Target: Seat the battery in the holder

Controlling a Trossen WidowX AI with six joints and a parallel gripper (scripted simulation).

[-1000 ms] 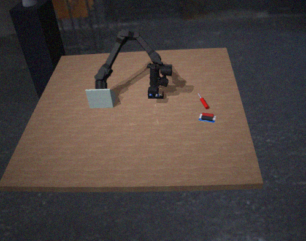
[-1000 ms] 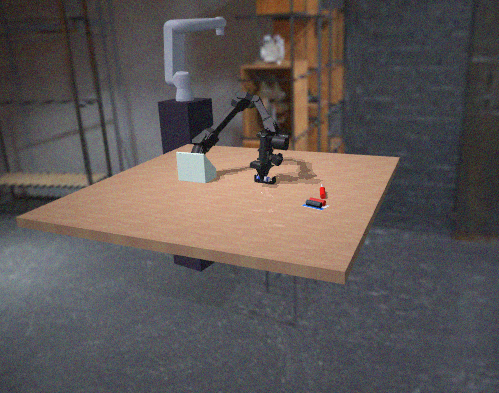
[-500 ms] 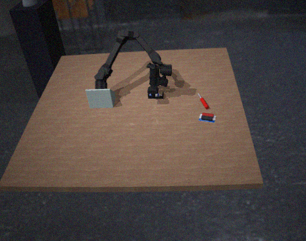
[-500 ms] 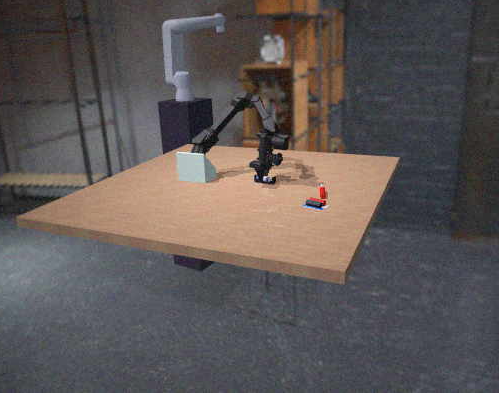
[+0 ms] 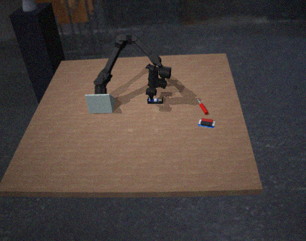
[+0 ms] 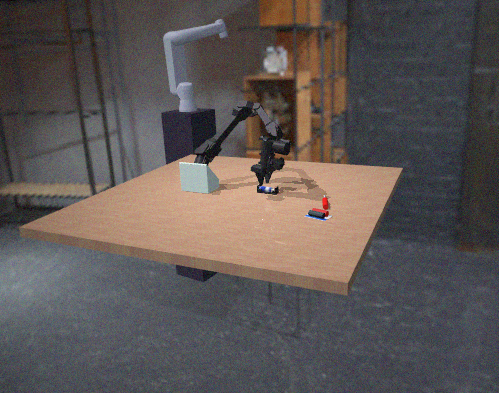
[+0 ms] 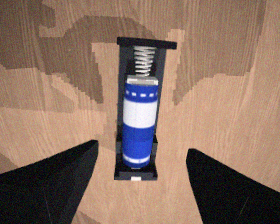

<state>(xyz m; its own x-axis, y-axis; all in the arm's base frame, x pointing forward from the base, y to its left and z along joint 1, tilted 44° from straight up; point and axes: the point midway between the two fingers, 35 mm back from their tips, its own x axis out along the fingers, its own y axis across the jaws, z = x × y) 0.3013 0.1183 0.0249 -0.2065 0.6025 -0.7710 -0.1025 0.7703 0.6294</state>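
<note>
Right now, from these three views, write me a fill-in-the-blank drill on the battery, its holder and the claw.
1. The blue-and-white battery lies inside the black ____.
2. One end of the battery meets a coiled ____ at the far end of the holder.
3. The claw is ____, its fingers clear of the battery on both sides.
4. Off to the side, a red ____ lies on the wooden table.

Missing words: holder; spring; open; screwdriver
</note>
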